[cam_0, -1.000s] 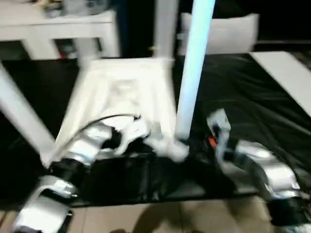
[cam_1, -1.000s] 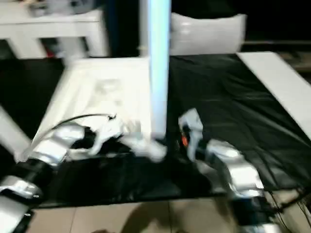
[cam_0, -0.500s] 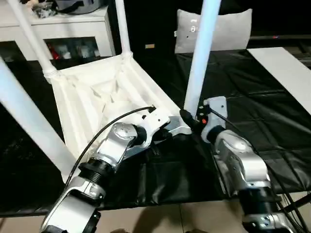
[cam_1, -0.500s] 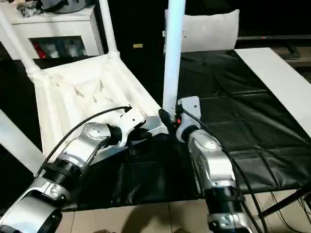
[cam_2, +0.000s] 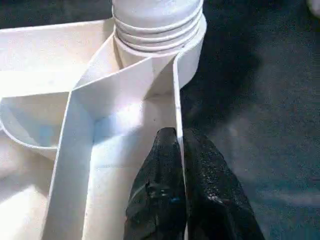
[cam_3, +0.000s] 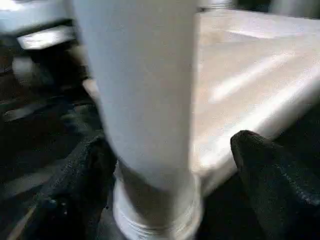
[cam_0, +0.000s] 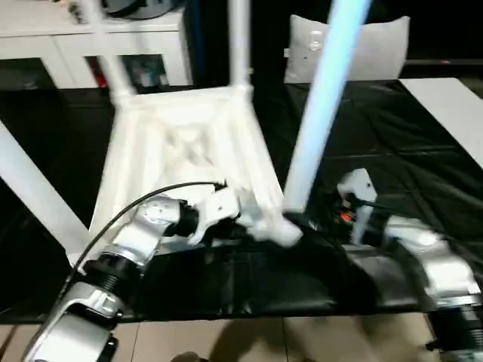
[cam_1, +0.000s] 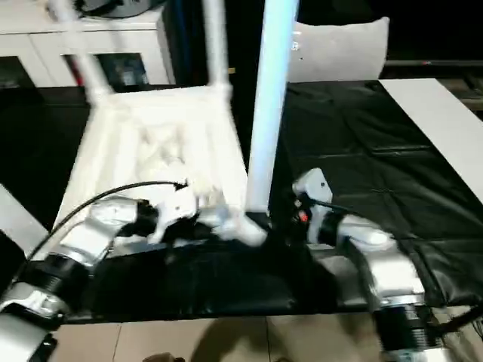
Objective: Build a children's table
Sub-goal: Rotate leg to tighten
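White plastic table top (cam_0: 189,162) lies upside down on black sheeting, left gripper (cam_2: 179,150) pinching its rim while the right gripper (cam_3: 160,165), now spread, straddles the near leg (cam_0: 321,113) (seemingly seated).

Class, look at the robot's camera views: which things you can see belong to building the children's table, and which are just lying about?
Belongs to the job:
- upturned white table top
- the legs, e.g. near leg
- left gripper, jaws pinching the top's rim
- right gripper, jaws open either side of the near leg

Just lying about:
- white cabinet
- flat white board
- white cushion
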`<state>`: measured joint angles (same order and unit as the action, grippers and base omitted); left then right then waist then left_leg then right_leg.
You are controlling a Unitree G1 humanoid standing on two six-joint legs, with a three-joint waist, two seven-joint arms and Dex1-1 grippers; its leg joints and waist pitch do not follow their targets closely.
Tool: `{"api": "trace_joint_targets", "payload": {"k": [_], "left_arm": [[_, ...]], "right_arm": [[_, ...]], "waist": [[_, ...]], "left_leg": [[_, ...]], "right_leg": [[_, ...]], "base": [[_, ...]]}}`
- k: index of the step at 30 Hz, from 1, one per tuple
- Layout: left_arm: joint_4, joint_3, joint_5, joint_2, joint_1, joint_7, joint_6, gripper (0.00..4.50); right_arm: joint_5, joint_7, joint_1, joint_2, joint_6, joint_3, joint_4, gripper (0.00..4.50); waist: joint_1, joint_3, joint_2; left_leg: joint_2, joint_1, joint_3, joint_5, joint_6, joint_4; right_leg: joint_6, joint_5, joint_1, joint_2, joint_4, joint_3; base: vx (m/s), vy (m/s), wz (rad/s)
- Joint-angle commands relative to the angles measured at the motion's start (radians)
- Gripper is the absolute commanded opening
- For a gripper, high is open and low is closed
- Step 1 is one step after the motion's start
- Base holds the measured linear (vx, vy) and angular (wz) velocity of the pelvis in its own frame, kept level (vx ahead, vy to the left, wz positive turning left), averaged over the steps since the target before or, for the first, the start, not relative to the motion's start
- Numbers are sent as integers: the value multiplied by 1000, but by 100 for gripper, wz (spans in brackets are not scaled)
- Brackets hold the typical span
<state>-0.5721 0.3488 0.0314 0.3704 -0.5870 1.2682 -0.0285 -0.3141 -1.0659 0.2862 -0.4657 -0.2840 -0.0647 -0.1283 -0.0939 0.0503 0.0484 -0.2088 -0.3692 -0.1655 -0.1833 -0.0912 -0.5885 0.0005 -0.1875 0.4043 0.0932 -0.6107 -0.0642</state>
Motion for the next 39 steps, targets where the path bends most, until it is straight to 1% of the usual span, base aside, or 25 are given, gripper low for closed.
{"api": "trace_joint_targets", "payload": {"k": [1,4,7,9,10,11,12,16,18,20,22,24,26,27,28,29,30,31,32,33,34,35,36,37,39], "left_arm": [[2,40,-12,19,-26,111,-62,0],[-19,53,-7,34,-42,157,-91,0],[-43,59,-6,41,-59,201,-120,0],[-45,60,-6,42,-62,205,-123,0],[-53,62,-7,42,-70,215,-133,0],[-55,62,-7,42,-73,220,-138,0],[-63,63,-9,40,-82,233,-147,0],[-74,66,-10,35,-89,241,-154,0],[-78,66,-11,34,-92,242,-156,0],[-80,66,-11,32,-93,242,-156,0],[-88,61,-15,27,-95,242,-153,0],[-91,57,-18,26,-94,240,-147,0],[-88,50,-21,24,-89,223,-130,0],[-86,46,-18,22,-86,204,-116,0],[-85,40,-10,16,-84,165,-91,0],[-82,29,-10,3,-83,122,-57,0],[-82,29,-10,3,-83,122,-57,0],[-75,17,-11,-12,-81,77,-23,0],[-71,10,-12,-22,-80,52,-3,0],[-71,9,-12,-23,-80,49,-1,0],[-56,3,-13,-37,-77,18,34,0],[-34,-4,-10,-56,-73,-25,80,0],[-34,-4,-10,-56,-73,-25,80,0],[-9,-10,2,-82,-70,-85,133,0],[11,-19,14,-110,-69,-151,185,0]], "right_arm": [[-31,-105,10,-30,-10,-32,9,365],[-25,-171,22,-50,-7,-59,-13,353],[-17,-226,34,-69,-6,-87,-24,314],[-14,-231,36,-70,-3,-91,-25,308],[-14,-231,45,-69,-1,-97,-33,286],[-14,-231,50,-68,0,-99,-36,286],[-10,-232,65,-62,5,-103,-52,272],[-4,-233,83,-50,11,-107,-72,249],[-4,-237,86,-48,11,-108,-77,220],[-8,-241,88,-46,6,-110,-76,213],[-32,-263,85,-45,-23,-114,-64,196],[-45,-266,80,-45,-36,-112,-58,196],[-74,-264,62,-43,-75,-103,-32,192],[-86,-257,49,-40,-93,-99,-15,192],[-95,-229,32,-29,-115,-90,8,191],[-97,-189,16,-12,-135,-83,28,191],[-97,-189,16,-12,-135,-83,28,191],[-83,-135,2,9,-147,-81,45,191],[-73,-103,-5,21,-153,-80,54,191],[-72,-100,-5,22,-154,-80,55,191],[-33,-21,-3,51,-163,-81,49,191],[-1,80,7,95,-185,-72,41,191],[-1,80,7,95,-185,-72,41,191],[28,184,23,146,-206,-61,30,191],[55,279,40,193,-225,-53,19,191]], "waist": [[1,-68,-12],[-1,-68,-14],[-7,-67,-13],[-10,-68,-14],[-13,-68,-14],[-14,-68,-16],[-16,-70,-16],[-16,-70,-17],[-16,-70,-19],[-16,-69,-19],[-17,-71,-19],[-17,-72,-19],[-18,-73,-20],[-19,-72,-16],[-20,-72,-19],[-23,-71,-19],[-21,-70,-18],[-19,-66,-21],[-19,-66,-21],[-19,-65,-19],[-12,-63,-19],[-10,-62,-14],[-1,-60,-17],[3,-60,-19],[23,-59,-15]], "left_leg": [[-14,6,-10,-165,88,60],[-13,4,-10,-163,87,60],[-16,8,-10,-179,76,62],[-17,8,-9,-174,70,62],[-17,9,-10,-173,70,62],[-17,9,-10,-168,69,61],[-16,9,-10,-161,68,61],[-15,7,-10,-160,69,60],[-15,7,-10,-163,68,60],[-15,6,-10,-165,66,60],[-15,7,-10,-157,66,60],[-16,7,-10,-152,67,60],[-15,7,-10,-143,70,58],[-16,7,-10,-144,71,58],[-17,7,-10,-146,67,59],[-16,8,-10,-147,67,59],[-17,7,-11,-152,64,60],[-15,7,-10,-176,49,64],[-15,7,-10,-176,49,64],[-15,10,-9,-194,39,66],[-11,7,-7,-206,25,69],[-11,8,-6,-215,20,70],[-9,5,-4,-228,9,73],[-7,4,-3,-236,6,74],[-5,3,-1,-248,-11,76]], "right_leg": [[-249,-101,-58,37,64,35],[-248,-117,-57,38,64,34],[-250,-145,-54,40,66,35],[-250,-143,-55,41,64,35],[-249,-142,-55,41,64,36],[-248,-141,-55,41,64,36],[-250,-131,-55,41,62,36],[-252,-127,-56,41,61,35],[-250,-136,-56,42,62,35],[-246,-149,-57,42,63,35],[-245,-144,-57,41,62,35],[-246,-136,-58,41,61,35],[-251,-118,-58,40,59,35],[-253,-115,-57,40,59,35],[-250,-118,-58,39,59,36],[-248,-127,-56,41,61,36],[-247,-135,-56,41,61,37],[-229,-193,-56,42,68,36],[-229,-193,-56,42,68,36],[-218,-233,-54,44,72,36],[-195,-282,-54,42,78,35],[-186,-305,-53,43,80,34],[-171,-341,-54,43,82,32],[-160,-366,-55,43,86,31],[-141,-406,-53,41,90,30]], "base": [[0,0,0],[0,0,0],[0,0,0],[0,0,0],[0,0,0],[0,0,0],[0,0,0],[0,0,0],[0,0,0],[0,0,0],[0,0,0],[0,0,0],[0,0,0],[0,0,0],[0,0,0],[0,0,0],[0,0,0],[0,0,0],[0,0,0],[0,0,0],[0,0,0],[0,0,0],[0,0,0],[0,0,0],[0,0,0]]}}
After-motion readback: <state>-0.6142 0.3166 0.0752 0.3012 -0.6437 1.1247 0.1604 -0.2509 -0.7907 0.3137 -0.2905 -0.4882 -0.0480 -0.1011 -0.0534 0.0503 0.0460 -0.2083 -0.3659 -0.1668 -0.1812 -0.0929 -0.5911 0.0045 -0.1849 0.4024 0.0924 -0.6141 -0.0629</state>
